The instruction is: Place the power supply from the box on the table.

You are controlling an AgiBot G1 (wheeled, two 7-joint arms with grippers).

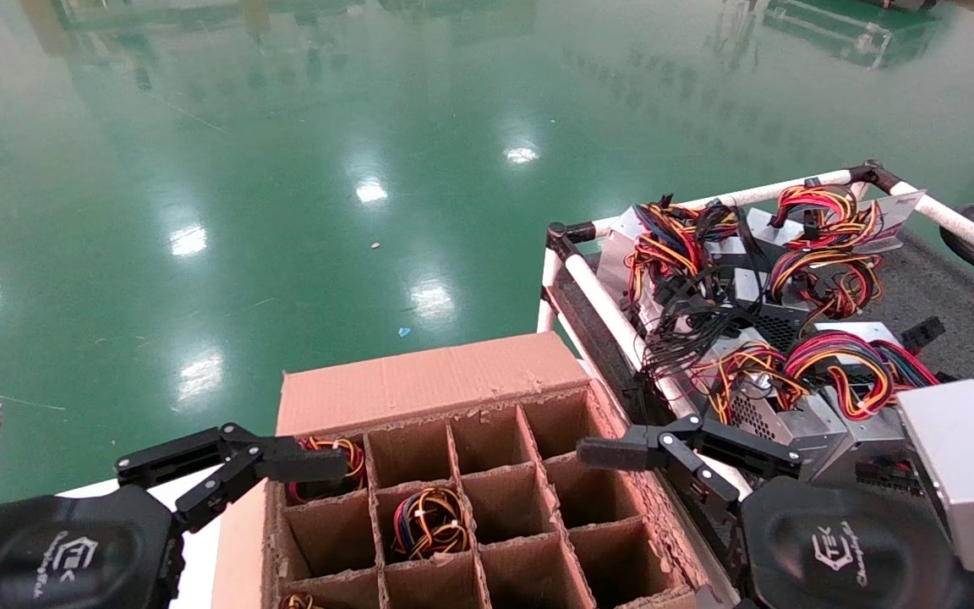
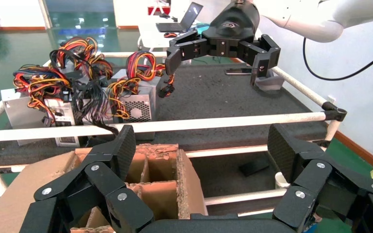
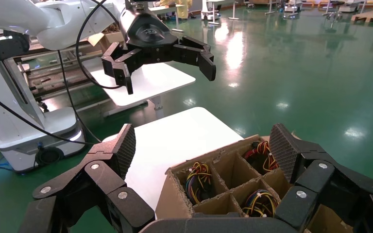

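Left pincer (image 1: pixel 284 463): I read its fingers as spread apart and holding nothing; it hangs over the box's left edge, by the far-left cell.
Right pincer (image 1: pixel 622 452): also spread apart and empty, between the box's right wall and the tabletop's near rail.
Box (image 1: pixel 419 385): open carton, flap lying flat on the far side, dividers ragged. Most cells look bare.
Supply (image 1: pixel 429 523): I see only its wire loop, in the middle cell of the second column from the left. A second bundle (image 1: pixel 331 461) sits in the far-left cell, under the left pincer; a third shows at the near edge. I cannot tell the units apart from here.
Tabletop (image 1: pixel 960 334): to my right, already carrying several units (image 1: pixel 757 313) with tangled wires at the far-left corner.
Step in hand: by my judgement, the approach before the pick; nothing lifted yet.
Next move calls for: choosing a cell, lowering a spread pincer squarely between the dividers, and gripping the metal body, not loose wires.
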